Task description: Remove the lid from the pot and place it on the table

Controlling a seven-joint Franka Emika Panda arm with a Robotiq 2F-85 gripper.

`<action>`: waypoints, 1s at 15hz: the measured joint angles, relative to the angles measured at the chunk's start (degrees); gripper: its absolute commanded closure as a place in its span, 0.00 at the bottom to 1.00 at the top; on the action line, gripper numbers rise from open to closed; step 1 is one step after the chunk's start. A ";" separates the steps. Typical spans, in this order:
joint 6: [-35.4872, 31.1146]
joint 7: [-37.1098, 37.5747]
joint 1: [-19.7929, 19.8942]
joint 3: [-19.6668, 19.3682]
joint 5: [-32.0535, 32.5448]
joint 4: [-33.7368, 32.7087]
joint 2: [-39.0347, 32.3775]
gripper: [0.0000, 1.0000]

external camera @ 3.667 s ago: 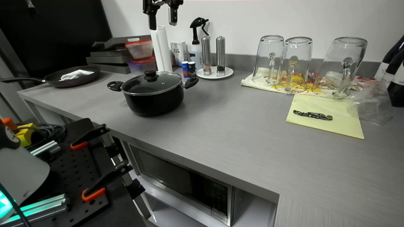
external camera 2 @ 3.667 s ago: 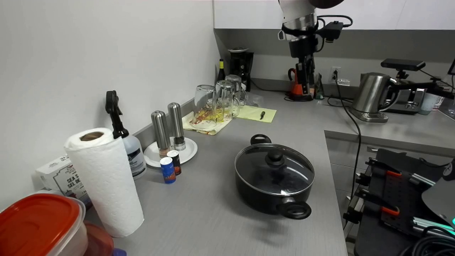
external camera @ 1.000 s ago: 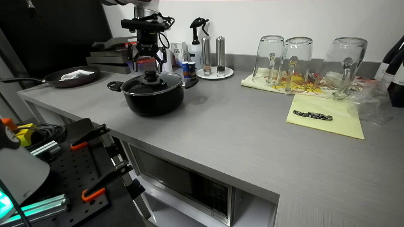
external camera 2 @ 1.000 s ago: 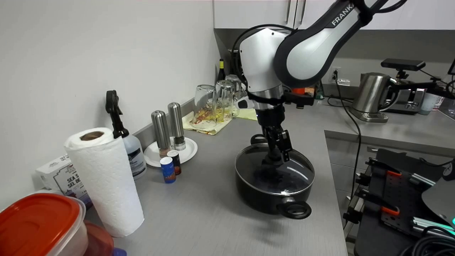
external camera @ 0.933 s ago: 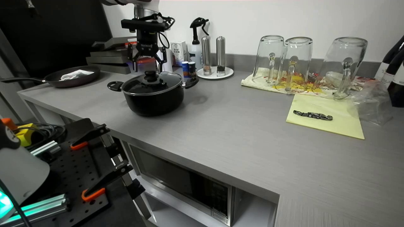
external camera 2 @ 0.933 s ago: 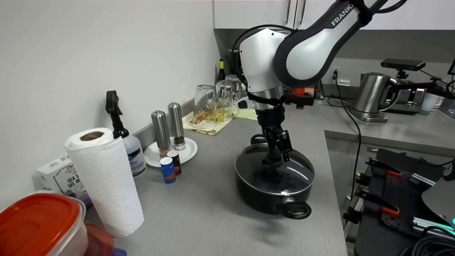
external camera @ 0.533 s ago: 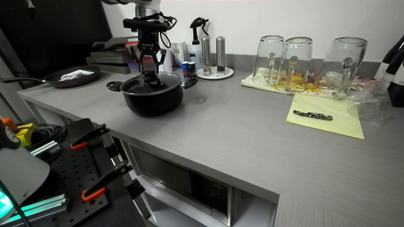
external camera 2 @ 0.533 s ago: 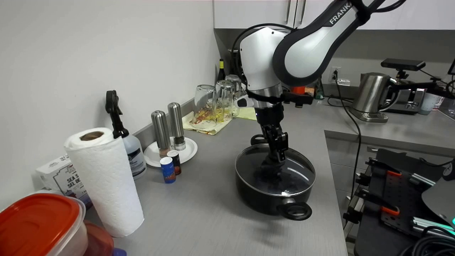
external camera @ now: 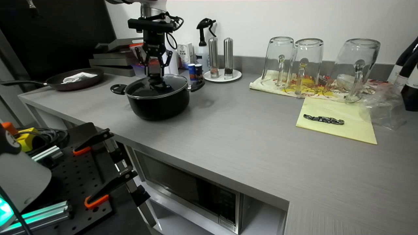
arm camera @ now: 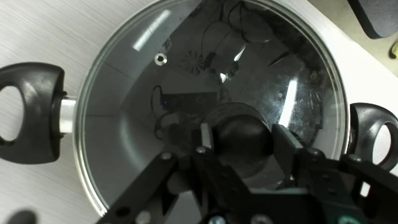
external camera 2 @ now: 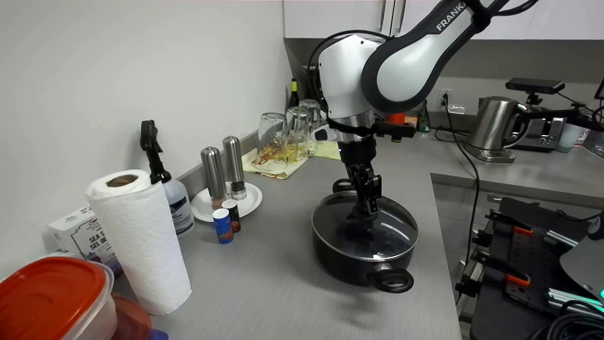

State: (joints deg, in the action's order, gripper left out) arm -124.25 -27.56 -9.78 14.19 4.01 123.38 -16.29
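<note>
Lid still on pot, rim seated on the pot's top edge AFAICT, i.e. not removed yet. Fingers pinched on the lid's black knob, 1 per side; wrist view has both up against it w/ knob btwn. Arm is above, its end pointing approx. straight down over the pot in both exterior views.

Pot's upright on grey surface, nr the robot-side edge, 2 handles sticking out on opp. sides. Lid glass is dark & full of reflections, so what's inside is hard to make out.

Other stuff on surface: frying pan at the far end in an exterior view, w/ crumpled white wad in it; paper-towel roll standing nr the wall, spray bottle just beside it; white plate w/ 2 metal mills upright on it; 2 small shakers just beside the plate. Further along, 3 glass mugs upside down on patterned cloth. Yellow sheet in front of them, w/ dark metal piece lying on it; clear plastic bag at its corner. Kettle on the adjoining stretch of surface, well apart from pot. Microwave below the surface.
</note>
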 measured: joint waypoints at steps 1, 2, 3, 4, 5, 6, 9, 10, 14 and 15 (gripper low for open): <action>0.02 0.07 0.07 -0.02 0.00 0.03 0.18 0.75; 0.15 0.26 0.11 -0.06 0.02 0.12 0.59 0.75; 0.23 0.45 0.13 -0.13 0.02 0.27 1.26 0.75; 0.42 0.61 0.15 -0.23 0.05 0.42 2.07 0.75; 0.81 0.73 0.17 -0.35 0.06 0.52 3.02 0.75; 1.31 0.85 0.23 -0.47 0.07 0.55 3.96 0.75; 2.99 1.35 0.65 -1.13 0.07 0.62 6.52 0.75; 3.53 1.56 0.87 -1.58 0.07 0.61 7.20 0.75; 4.99 1.65 2.82 -3.93 0.00 0.55 8.71 0.75; 5.31 1.65 3.54 -4.60 -0.04 0.48 8.88 0.75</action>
State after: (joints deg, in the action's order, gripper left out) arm -118.94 -25.91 -6.23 9.59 3.96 123.86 -7.40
